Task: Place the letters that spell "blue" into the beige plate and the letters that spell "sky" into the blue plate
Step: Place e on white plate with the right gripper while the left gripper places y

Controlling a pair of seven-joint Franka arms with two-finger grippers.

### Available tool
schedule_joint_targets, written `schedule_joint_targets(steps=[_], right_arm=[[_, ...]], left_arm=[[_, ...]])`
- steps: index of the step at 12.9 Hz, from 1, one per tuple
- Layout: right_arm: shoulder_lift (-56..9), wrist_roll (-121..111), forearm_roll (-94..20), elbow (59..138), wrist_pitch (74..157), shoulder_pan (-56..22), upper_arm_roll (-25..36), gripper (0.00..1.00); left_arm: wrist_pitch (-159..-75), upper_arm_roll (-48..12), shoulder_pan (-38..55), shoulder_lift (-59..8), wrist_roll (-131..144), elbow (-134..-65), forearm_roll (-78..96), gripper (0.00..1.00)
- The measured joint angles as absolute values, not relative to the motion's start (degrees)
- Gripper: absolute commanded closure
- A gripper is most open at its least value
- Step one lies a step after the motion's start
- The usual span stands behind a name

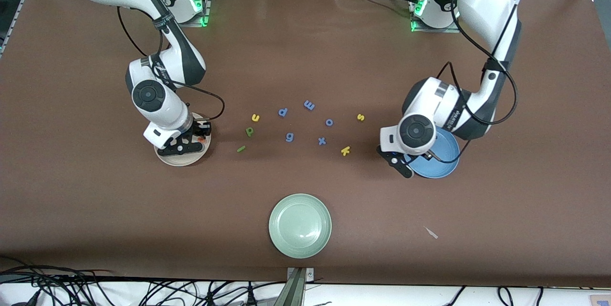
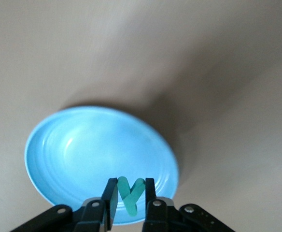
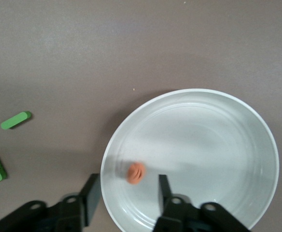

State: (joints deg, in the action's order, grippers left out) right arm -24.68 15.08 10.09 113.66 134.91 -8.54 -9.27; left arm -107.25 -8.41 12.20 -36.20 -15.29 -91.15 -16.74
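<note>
My left gripper [image 2: 131, 182] is shut on the teal "y" [image 2: 131, 199] and hangs over the blue plate [image 2: 83, 154], near that plate's rim [image 1: 446, 153]. My right gripper [image 3: 128, 180] is open above the beige plate [image 3: 218, 140]. The orange "e" [image 3: 135, 173] shows blurred between its spread fingers, over the plate's floor. On the table lie the yellow "u" [image 1: 255, 117], the dark green "p" [image 1: 249, 131], the green bar "l" [image 1: 241, 149], the yellow "s" [image 1: 361, 117] and the yellow "k" [image 1: 345, 151].
Several blue letters [image 1: 289, 137] lie scattered mid-table between the two plates. A pale green plate [image 1: 300, 225] sits nearer the front camera. A small pale scrap [image 1: 431, 232] lies toward the left arm's end.
</note>
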Motion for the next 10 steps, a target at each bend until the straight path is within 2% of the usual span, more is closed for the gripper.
schedule_joint_targets(steps=[4, 7, 10], right_arm=[[-25.09, 23.23, 9.94, 113.34, 135.70, -8.59, -11.13, 0.25], [-28.63, 36.01, 9.93, 108.54, 136.26, -9.10, -15.83, 0.25], [-32.49, 43.96, 9.93, 105.68, 138.56, -10.20, -17.45, 0.26]], left_arm=[[-108.43, -9.68, 9.87, -35.80, -15.20, -93.15, -16.73, 0.00], [-105.01, -14.55, 10.26, -33.55, -2.96, -93.07, -15.56, 0.00], [-104.19, -18.50, 10.89, -32.77, 13.06, -93.33, -13.06, 0.00]])
